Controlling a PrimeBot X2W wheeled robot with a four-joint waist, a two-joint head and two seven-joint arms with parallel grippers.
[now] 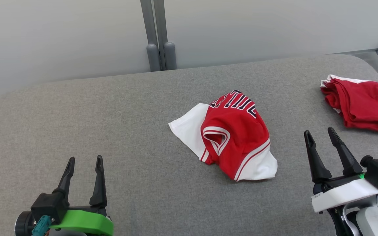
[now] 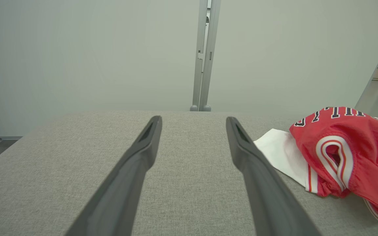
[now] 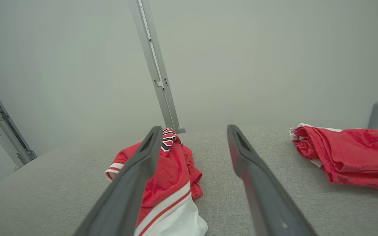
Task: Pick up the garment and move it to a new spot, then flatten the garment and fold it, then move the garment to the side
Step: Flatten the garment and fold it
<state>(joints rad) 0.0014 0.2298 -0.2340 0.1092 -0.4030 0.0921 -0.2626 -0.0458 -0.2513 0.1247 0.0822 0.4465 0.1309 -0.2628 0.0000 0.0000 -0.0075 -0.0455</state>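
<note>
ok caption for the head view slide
Left gripper and right gripper, both open, face a crumpled red-and-white jersey on the grey table

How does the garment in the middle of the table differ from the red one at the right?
The middle garment shows dark lettering and broad white panels; the right garment is nearly all red. The middle garment is a crumpled mound; the right garment lies lower, in folded layers. Both are red and white.
</note>
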